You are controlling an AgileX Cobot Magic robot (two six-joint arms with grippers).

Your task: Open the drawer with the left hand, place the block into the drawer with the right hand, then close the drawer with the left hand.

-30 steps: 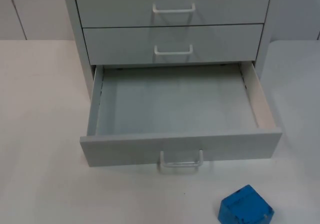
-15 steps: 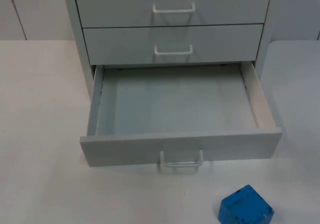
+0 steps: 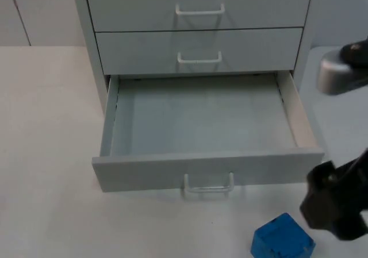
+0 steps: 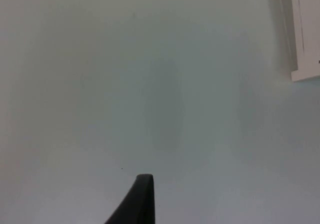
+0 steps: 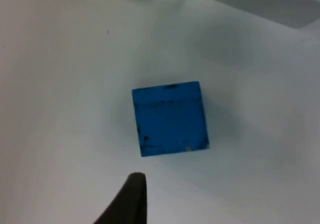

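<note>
On the white table [image 3: 46,154], in front of a grey drawer cabinet [image 3: 198,16]:
Drawer: bottom drawer [image 3: 201,120] pulled fully out — interior bare, white handle [image 3: 208,184] facing forward.
Block: blue block [image 3: 282,238] sits on the table just in front of the drawer's right end, outside it.
Right gripper: right gripper [image 3: 333,206] hangs just beside the block, above table level — whether its fingers are open cannot be told.
Left gripper: one black fingertip [image 4: 137,199] over plain table; finger state cannot be told.
</note>
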